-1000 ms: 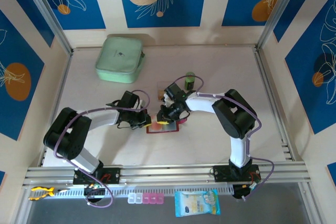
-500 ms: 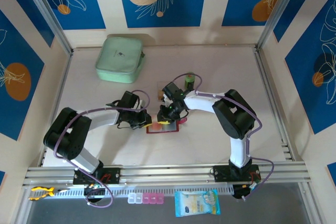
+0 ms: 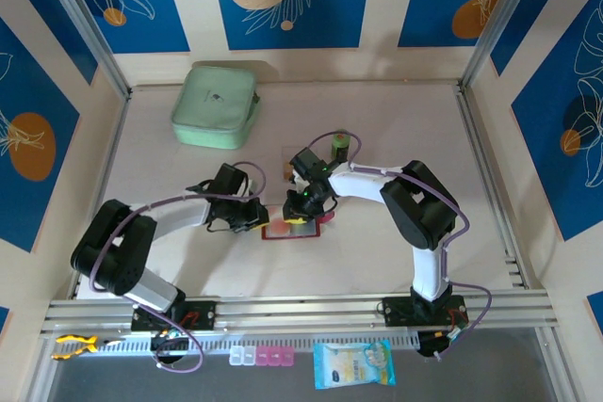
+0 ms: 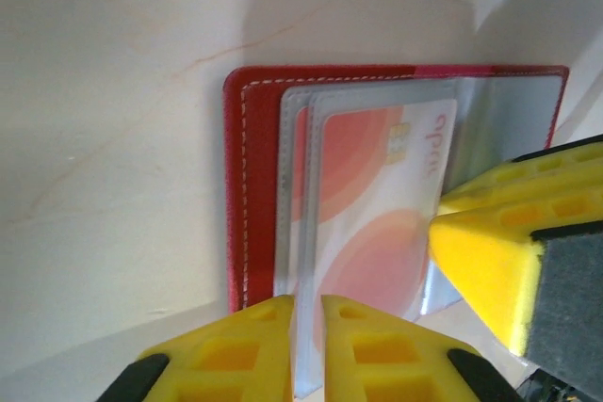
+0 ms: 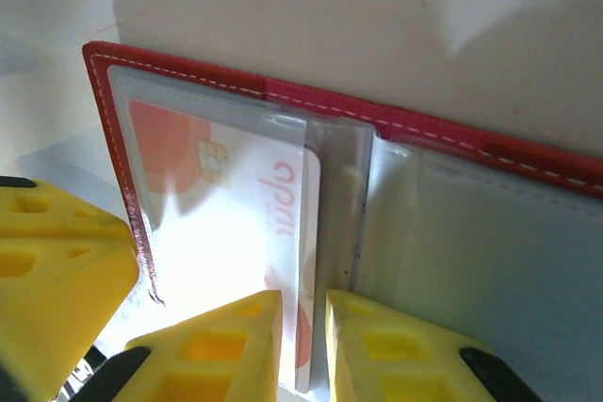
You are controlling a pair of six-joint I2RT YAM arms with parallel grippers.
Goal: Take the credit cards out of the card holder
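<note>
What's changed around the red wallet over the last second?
The left arm's elbow swung slightly outward, toward the near-left corner, and the right arm's wrist edged a little left. Nothing was visibly picked up or released: the left gripper and right gripper stay slightly open at the card holder's clear sleeves, the orange card still inside. The mint-green case hasn't moved.
</note>
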